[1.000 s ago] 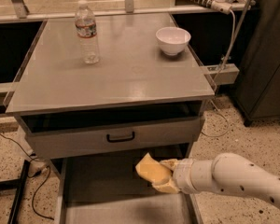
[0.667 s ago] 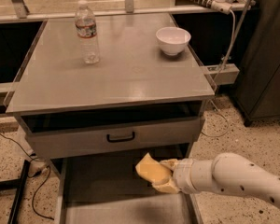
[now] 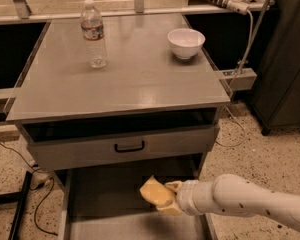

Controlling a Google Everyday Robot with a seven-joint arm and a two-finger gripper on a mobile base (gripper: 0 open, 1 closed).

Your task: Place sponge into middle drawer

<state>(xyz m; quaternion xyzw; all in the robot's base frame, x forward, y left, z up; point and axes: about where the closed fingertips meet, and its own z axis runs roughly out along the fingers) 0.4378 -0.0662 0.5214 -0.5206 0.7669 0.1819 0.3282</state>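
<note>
The middle drawer (image 3: 105,199) stands pulled out at the bottom centre of the frame. The sponge (image 3: 154,192) is over the right part of its grey floor; whether it touches the floor cannot be told. The gripper (image 3: 170,199), at lower centre on a white arm (image 3: 250,201) entering from the lower right, seems clamped on the sponge, its fingers largely hidden by the foam. The lower frame edge cuts off the drawer's near end. Above it is the closed drawer front (image 3: 80,151) with a black handle (image 3: 129,147). On the cabinet top (image 3: 130,84) a white bowl (image 3: 186,42) sits upper right and a water bottle (image 3: 94,34) stands upper left.
</note>
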